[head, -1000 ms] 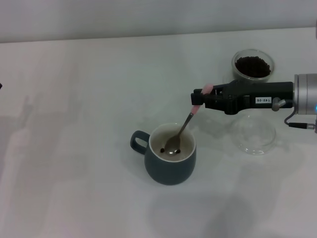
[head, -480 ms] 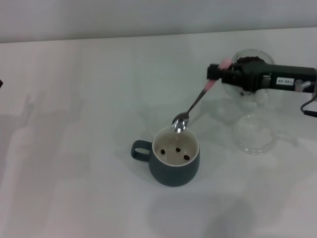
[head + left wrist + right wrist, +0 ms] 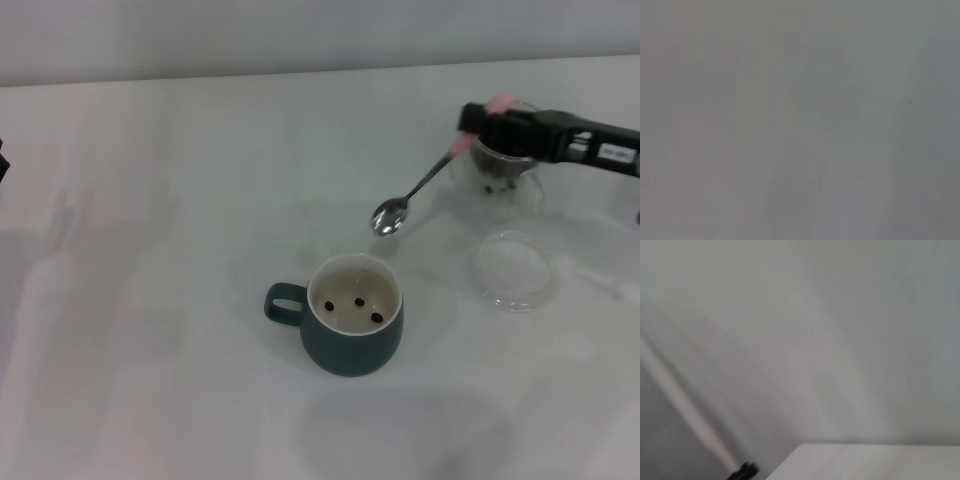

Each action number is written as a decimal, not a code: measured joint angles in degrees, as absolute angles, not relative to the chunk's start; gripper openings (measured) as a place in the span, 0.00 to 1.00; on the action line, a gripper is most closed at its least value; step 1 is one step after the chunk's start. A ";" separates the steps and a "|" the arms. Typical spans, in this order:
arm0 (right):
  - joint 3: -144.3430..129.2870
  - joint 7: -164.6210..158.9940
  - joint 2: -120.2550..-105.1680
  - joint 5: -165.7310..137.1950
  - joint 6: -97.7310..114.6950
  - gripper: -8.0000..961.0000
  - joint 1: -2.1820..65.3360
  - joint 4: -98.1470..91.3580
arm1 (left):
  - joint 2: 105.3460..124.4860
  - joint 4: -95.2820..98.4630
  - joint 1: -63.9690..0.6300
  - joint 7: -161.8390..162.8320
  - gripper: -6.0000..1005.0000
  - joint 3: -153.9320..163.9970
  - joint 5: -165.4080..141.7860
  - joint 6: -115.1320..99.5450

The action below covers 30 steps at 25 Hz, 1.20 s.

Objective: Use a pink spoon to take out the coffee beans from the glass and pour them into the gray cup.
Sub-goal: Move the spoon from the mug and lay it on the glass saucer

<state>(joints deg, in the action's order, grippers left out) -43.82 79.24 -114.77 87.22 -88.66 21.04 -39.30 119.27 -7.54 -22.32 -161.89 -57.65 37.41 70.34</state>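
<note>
The gray cup (image 3: 351, 331) stands in the middle of the table with its handle to the left and three coffee beans (image 3: 358, 305) on its cream inside. My right gripper (image 3: 478, 122) is shut on the pink handle of the pink spoon (image 3: 412, 195). The spoon hangs tilted in the air, its empty silver bowl above the table between the cup and the glass (image 3: 505, 185). The glass stands at the back right, mostly hidden under my right gripper, with a few dark beans showing through its wall. My left gripper is out of view.
A shallow clear round dish (image 3: 516, 270) lies on the table in front of the glass, right of the cup. A dark bit of my left arm (image 3: 3, 160) shows at the left edge. The left wrist view shows only blank pale surface; the right one shows a table edge and a dark object at the bottom.
The spoon has come up out of the gray cup, leaving three beans inside, and my right gripper has carried it up and to the right, over the glass.
</note>
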 joint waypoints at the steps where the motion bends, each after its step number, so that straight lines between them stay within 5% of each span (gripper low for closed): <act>1: -43.82 79.24 -114.77 87.22 -88.66 0.18 21.04 -39.30 | 119.26 -7.52 -22.33 -161.89 0.86 -57.65 37.36 70.34; 15: -37.11 79.98 -114.00 86.59 -87.39 0.18 12.86 -35.35 | 119.09 -7.12 -22.06 -161.89 0.86 -57.44 37.21 70.45; 30: -37.71 80.94 -112.63 84.43 -80.90 0.18 12.27 -33.53 | 119.00 -7.01 -22.02 -161.89 0.86 -57.21 37.08 70.17</act>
